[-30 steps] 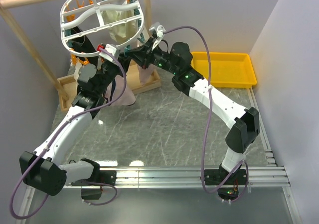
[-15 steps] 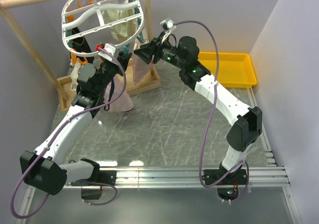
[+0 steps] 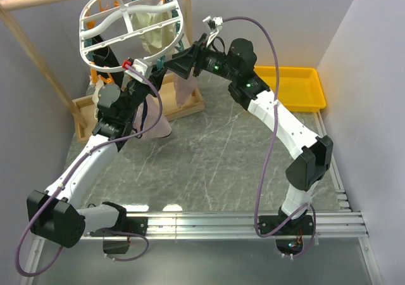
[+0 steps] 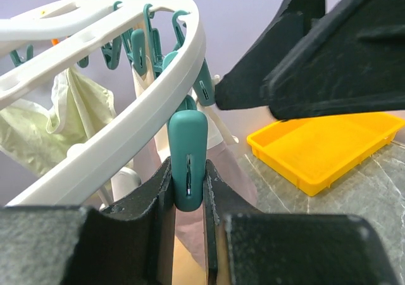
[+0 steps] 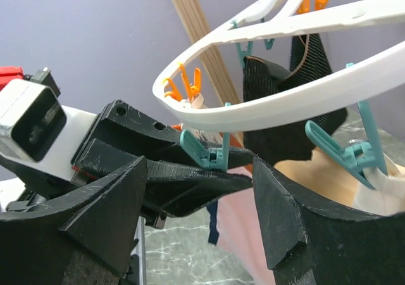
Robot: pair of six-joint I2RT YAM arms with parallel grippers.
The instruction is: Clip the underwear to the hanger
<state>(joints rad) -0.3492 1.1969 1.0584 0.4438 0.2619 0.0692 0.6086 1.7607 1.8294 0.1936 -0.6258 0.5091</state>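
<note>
- Surface: grey marble-patterned table, with an aluminium rail along its near edge.
- Room: plain lavender-grey walls close on the left, rear and right sides.
- Yellow tray: at the far right corner of the table.
- Wooden frame: stands at the far left and carries the hanger.
- Underwear: hangs under the hanger's near rim, behind both grippers; whether a pin grips it cannot be told.
- Left gripper: narrow, pinched on a teal clothespin dangling from the rim.
- Right gripper: fingers spread wide, holding nothing, facing the left gripper.
- Cream garment and black garment: hanging from the hanger.
</note>
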